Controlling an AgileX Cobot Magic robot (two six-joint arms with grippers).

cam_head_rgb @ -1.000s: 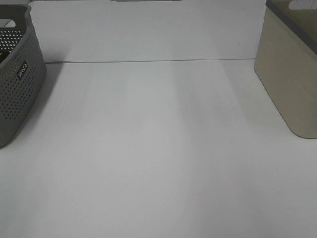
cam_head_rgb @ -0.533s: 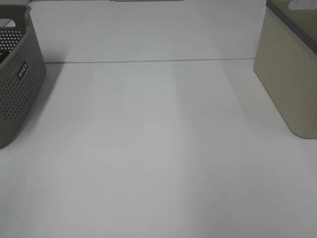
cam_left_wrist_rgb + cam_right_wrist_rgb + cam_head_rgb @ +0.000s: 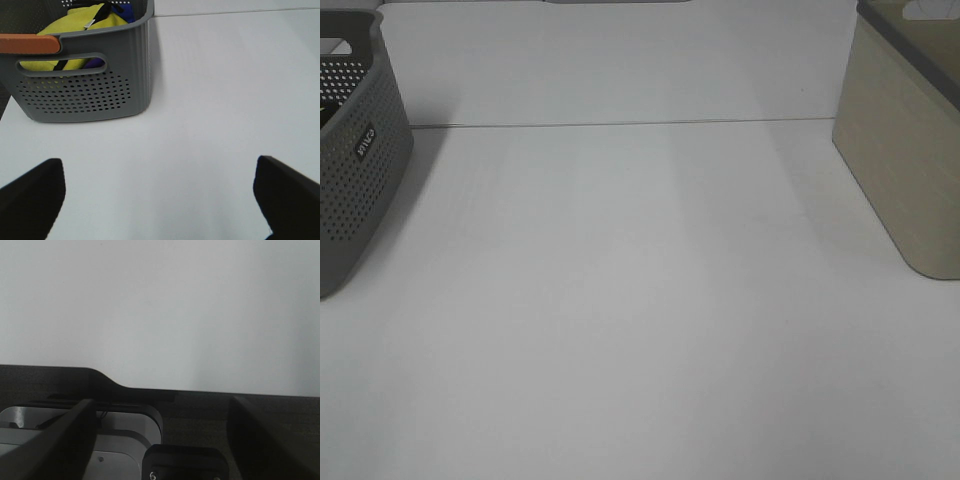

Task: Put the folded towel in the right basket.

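Standing at nine o'clock on the white table (image 3: 640, 330), a grey perforated basket (image 3: 355, 170) faces a beige basket (image 3: 905, 160) at three o'clock. Neither arm appears in the high view. By the wrist views, the left pincer (image 3: 160, 200) is spread wide over bare table near the grey basket, which holds yellow cloth (image 3: 75, 22); the right pincer (image 3: 160, 435) also gapes wide. No folded towel shows.
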